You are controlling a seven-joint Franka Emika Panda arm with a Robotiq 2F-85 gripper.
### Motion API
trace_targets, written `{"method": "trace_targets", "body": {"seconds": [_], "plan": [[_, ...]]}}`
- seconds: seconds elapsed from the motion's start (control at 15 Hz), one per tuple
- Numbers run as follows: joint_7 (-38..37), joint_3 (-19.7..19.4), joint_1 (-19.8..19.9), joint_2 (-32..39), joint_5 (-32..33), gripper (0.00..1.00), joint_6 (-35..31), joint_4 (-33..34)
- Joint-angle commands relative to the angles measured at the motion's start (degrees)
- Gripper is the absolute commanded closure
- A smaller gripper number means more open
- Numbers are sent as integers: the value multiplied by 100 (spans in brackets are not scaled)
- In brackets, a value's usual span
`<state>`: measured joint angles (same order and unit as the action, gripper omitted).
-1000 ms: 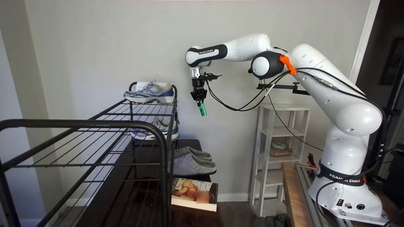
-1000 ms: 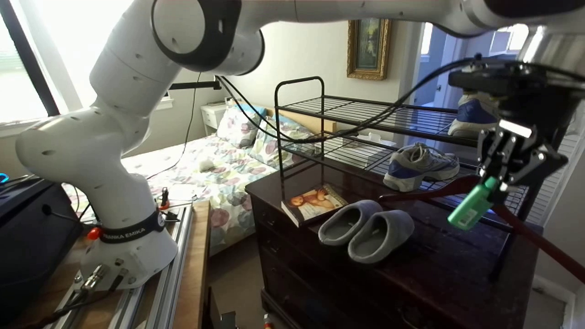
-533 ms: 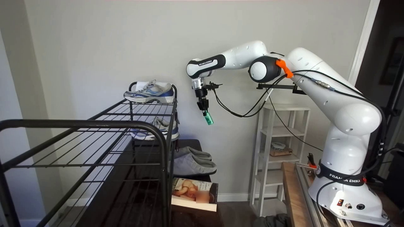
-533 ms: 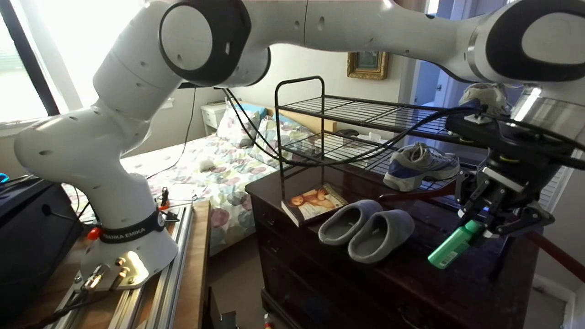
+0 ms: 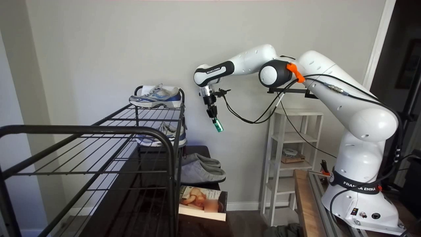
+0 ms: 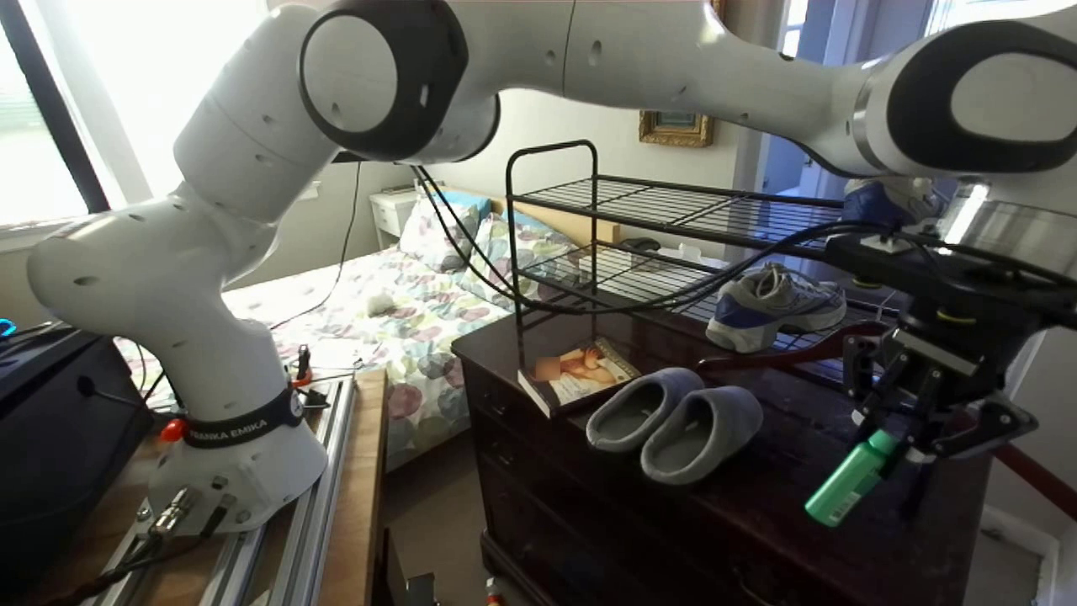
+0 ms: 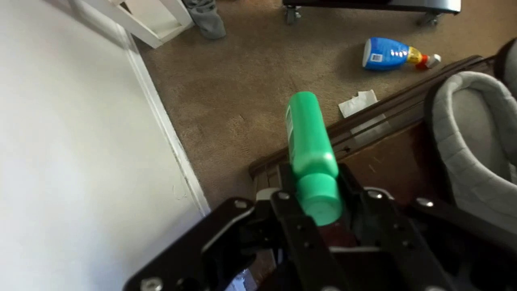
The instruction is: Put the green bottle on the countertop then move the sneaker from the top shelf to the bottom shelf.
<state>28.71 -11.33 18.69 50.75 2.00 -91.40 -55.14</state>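
- Bottle (image 7: 311,133) in gripper (image 7: 316,178), up in air, apart from dresser (image 6: 782,480) top (likely the countertop). Not set down yet.
- Jaws drawn in to bottle width, snug on cap and neck; bottom end sticking out past fingertips.
- Main risk: drop to carpet (image 7: 226,109), from letting go out here. In wrist view, bottom end seen against it, beyond dresser edge; true overhang hard to judge. Probably needs a shift inboard before release.
- Tip-over: tilted now, so would likely touch down on one edge and topple or roll if released without squaring up.
- Slip: held by one end only, so could pivot or pull free on a hard touch. Descend slow.
- Knock: slippers (image 6: 686,433) near; could clip with outer linkage on way down. Hanger (image 6: 791,356) behind gripper in an exterior view, gap not readable.
- Later: sneaker (image 5: 157,97) on top shelf (image 6: 673,210), untouched. Other shoe (image 6: 774,303) on lower shelf (image 6: 631,268), so could crowd the second placement. Cables (image 5: 255,121) drooping in a loop; could snag on rack (image 5: 82,129).
- Pose: arm (image 5: 253,61) stretched high across gap from robot base (image 5: 361,207), elbow up, forearm sloping down to wrist, gripper pointing mostly down, fingertips canted back toward robot base.
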Motion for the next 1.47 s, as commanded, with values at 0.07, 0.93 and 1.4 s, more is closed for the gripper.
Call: {"method": "trace_targets", "body": {"seconds": [0.07, 0.93, 1.4], "plan": [[707, -133, -251, 4, 811, 93, -1350, -1019], [538, 212, -3, -1020, 1866, 93, -6846, -4241], [1395, 1717, 1368, -1727, 692, 93, -7541, -5470]]}}
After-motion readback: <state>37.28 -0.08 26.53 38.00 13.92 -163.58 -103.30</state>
